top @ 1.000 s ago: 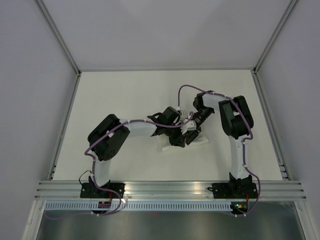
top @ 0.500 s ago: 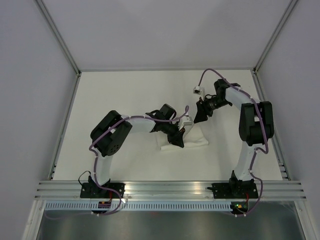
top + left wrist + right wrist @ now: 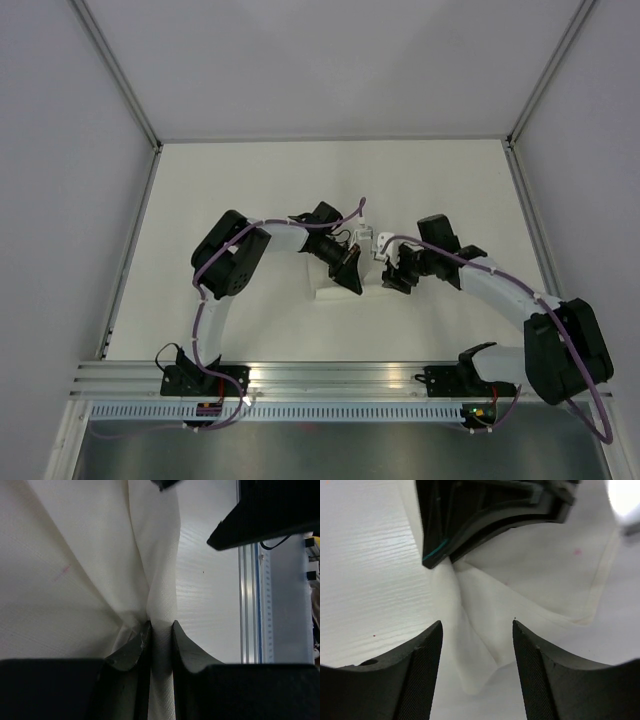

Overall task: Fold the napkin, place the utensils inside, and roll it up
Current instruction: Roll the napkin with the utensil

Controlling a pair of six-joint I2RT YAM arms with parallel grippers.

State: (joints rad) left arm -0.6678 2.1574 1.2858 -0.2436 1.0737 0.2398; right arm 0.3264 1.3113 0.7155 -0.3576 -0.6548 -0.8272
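The white napkin (image 3: 332, 291) lies bunched on the table between the two arms. My left gripper (image 3: 350, 276) is shut on a raised fold of it; in the left wrist view the cloth (image 3: 75, 570) runs up between the two dark fingers (image 3: 186, 645), with the left gripper (image 3: 160, 626) pinching that ridge. My right gripper (image 3: 396, 277) hovers just right of the bundle, open. In the right wrist view the right gripper (image 3: 476, 625) straddles a drooping napkin corner (image 3: 480, 670) without touching it, and the left gripper's fingers (image 3: 485, 515) show beyond. The utensils are out of view.
An aluminium rail (image 3: 340, 378) runs along the table's near edge and also shows in the left wrist view as a rail (image 3: 249, 605). Grey enclosure walls (image 3: 70, 200) ring the table on three sides. Purple cables (image 3: 352, 215) loop above both wrists.
The right arm swung out to the back right, then came back in higher from the right to the napkin, its jaws widening. The left gripper kept its pinch and shifted slightly back.
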